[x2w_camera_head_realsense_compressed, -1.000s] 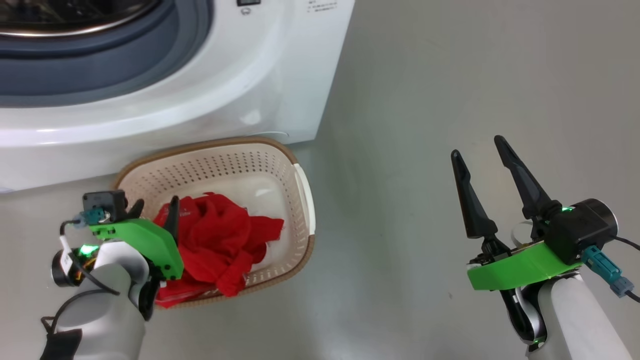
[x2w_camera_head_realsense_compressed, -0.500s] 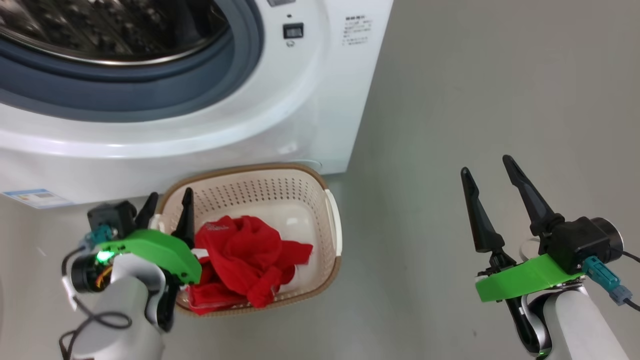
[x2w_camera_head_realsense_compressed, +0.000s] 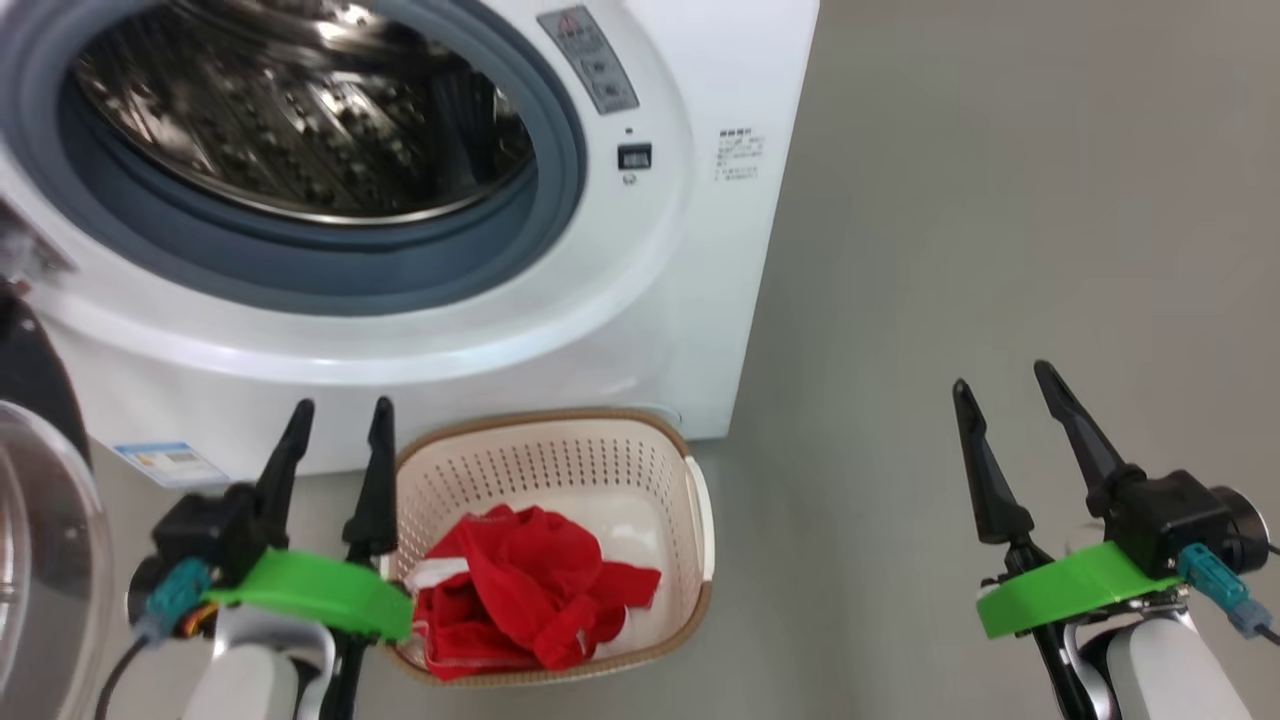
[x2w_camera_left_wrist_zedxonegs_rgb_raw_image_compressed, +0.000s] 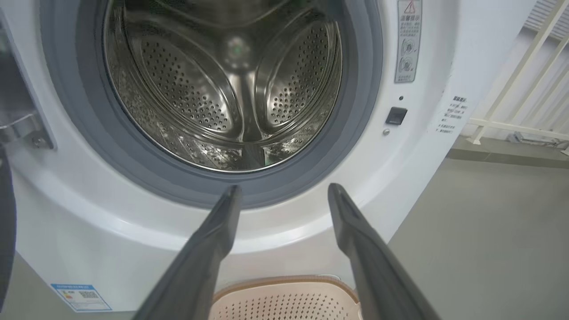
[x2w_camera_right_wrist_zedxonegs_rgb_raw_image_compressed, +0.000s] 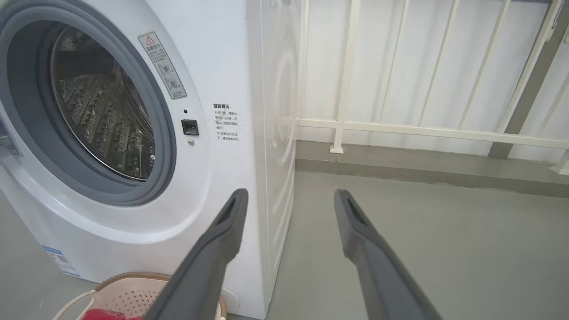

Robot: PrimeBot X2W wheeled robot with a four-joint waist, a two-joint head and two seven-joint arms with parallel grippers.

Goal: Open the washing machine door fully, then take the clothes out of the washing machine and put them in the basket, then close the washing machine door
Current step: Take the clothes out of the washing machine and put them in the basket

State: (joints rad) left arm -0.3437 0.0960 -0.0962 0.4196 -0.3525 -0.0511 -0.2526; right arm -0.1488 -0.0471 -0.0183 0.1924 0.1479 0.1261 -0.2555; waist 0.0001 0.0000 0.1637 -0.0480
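The washing machine (x2w_camera_head_realsense_compressed: 690, 260) stands with its porthole uncovered, and its steel drum (x2w_camera_left_wrist_zedxonegs_rgb_raw_image_compressed: 222, 84) looks bare inside. Its door (x2w_camera_head_realsense_compressed: 40, 560) hangs swung out at the far left edge of the head view, clear glass bowl and black rim. On the floor before the machine sits the basket (x2w_camera_head_realsense_compressed: 700, 520), holding the red clothes (x2w_camera_head_realsense_compressed: 540, 590). My left gripper (x2w_camera_head_realsense_compressed: 340, 412) is open just left of the basket, holding nothing, fingers toward the machine. My right gripper (x2w_camera_head_realsense_compressed: 1000, 378) is open over bare floor, far right of the basket.
Grey floor (x2w_camera_head_realsense_compressed: 1000, 200) stretches to the right of the machine. A white railing (x2w_camera_right_wrist_zedxonegs_rgb_raw_image_compressed: 400, 129) runs along the wall behind it. A blue label sticker (x2w_camera_head_realsense_compressed: 165, 462) sits low on the machine's front.
The head camera has tilted up, so the drum and the door's glass have come into view. My left gripper has drawn back from over the basket to its left side, fingers now level toward the machine.
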